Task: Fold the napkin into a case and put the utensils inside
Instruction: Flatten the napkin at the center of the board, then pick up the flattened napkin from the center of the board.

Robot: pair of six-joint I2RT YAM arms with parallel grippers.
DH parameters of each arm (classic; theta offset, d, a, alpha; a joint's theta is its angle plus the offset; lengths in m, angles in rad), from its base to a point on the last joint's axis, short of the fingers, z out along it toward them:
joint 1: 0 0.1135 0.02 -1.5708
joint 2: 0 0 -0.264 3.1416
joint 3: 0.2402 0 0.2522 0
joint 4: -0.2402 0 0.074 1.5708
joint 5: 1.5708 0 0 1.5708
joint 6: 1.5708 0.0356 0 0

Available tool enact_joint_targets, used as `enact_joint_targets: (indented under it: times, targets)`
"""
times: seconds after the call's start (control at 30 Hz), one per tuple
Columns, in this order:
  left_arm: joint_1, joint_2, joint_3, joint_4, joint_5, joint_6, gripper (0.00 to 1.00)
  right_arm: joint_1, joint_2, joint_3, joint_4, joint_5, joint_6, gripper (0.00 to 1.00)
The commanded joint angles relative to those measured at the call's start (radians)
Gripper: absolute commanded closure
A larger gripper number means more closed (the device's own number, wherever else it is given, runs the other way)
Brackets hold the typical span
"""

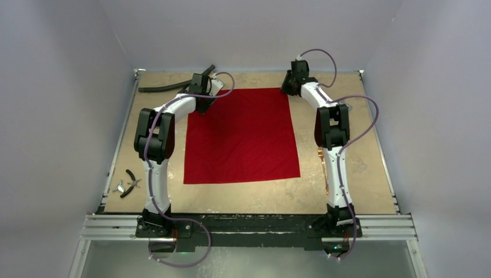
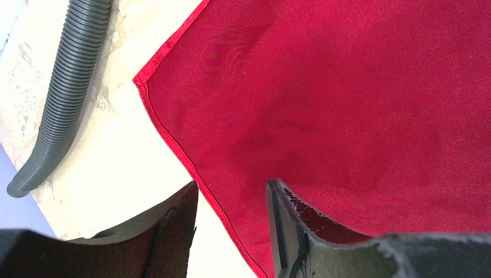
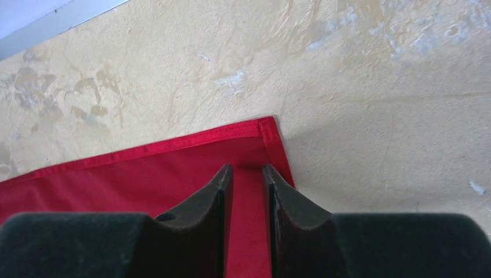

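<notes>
Both your arms stood on their bases at the near edge of the desk. By the near left corner lay a pair of pliers with a small metal piece just beside it. Along the right side, close against your right arm, a thin gold-tinted sliver showed the utensils; the arm hid most of them, so I could not tell the pieces apart.

The napkin lay spread flat and unfolded in the middle of the desk, square to its edges and well apart from the utensils.

Your left arm rose from its base, bent at the elbow beside the napkin's left edge, and reached forward and inward to the napkin's far left corner. There the left gripper pointed down with its jaws apart, straddling the hem: one finger over bare desk, the other over red cloth. Nothing was held between them.

Your right arm mirrored that pose, elbow up near the napkin's right edge, forearm stretched to the far right corner of the napkin. The right gripper had its tips down on the cloth just inside that corner, with only a narrow gap between the jaws and red showing in it. Whether they pinched the cloth, I could not tell.

Near the far left corner of the desk, a ribbed grey hose lay just beyond the napkin, not touching it.
</notes>
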Motion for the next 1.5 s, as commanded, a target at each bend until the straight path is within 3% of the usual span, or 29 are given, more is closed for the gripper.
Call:
enact_joint_targets:
  times: [0.0, 0.07, 0.17, 0.27, 0.43, 0.53, 0.7, 0.87, 0.97, 1.17, 1.47]
  targets:
    - [-0.005, -0.053, 0.024, 0.048, 0.007, -0.044, 0.53, -0.001, -0.040, -0.007, -0.032, 0.037, 0.007, 0.69]
    - [-0.005, -0.063, 0.050, 0.029, 0.018, -0.055, 0.52, 0.001, -0.085, -0.044, -0.019, 0.055, 0.013, 0.65]
    - [-0.005, -0.096, 0.079, 0.007, 0.029, -0.069, 0.50, 0.000, -0.167, -0.107, -0.003, 0.085, 0.012, 0.44]
    - [-0.004, -0.145, 0.097, -0.026, 0.035, -0.078, 0.47, 0.001, -0.280, -0.199, 0.042, 0.095, 0.002, 0.32]
    - [-0.018, -0.283, 0.022, -0.140, 0.128, -0.050, 0.36, 0.037, -0.511, -0.403, 0.104, 0.097, -0.024, 0.23]
    - [-0.040, -0.397, -0.119, -0.241, 0.231, 0.091, 0.34, 0.084, -0.623, -0.530, 0.073, 0.111, -0.043, 0.21]
    - [-0.044, -0.593, -0.395, -0.384, 0.337, 0.295, 0.33, 0.146, -0.867, -0.915, 0.110, 0.089, 0.000, 0.20]
    - [-0.044, -0.755, -0.590, -0.509, 0.376, 0.459, 0.34, 0.212, -1.054, -1.200, 0.050, 0.089, 0.013, 0.21]
    - [-0.043, -0.800, -0.656, -0.565, 0.382, 0.514, 0.38, 0.274, -1.148, -1.280, -0.043, 0.116, 0.034, 0.21]
    - [-0.056, -0.876, -0.785, -0.572, 0.380, 0.576, 0.40, 0.281, -1.352, -1.403, -0.185, 0.094, 0.118, 0.21]
    - [-0.059, -0.867, -0.917, -0.437, 0.260, 0.602, 0.38, 0.288, -1.373, -1.469, -0.225, 0.123, 0.234, 0.21]
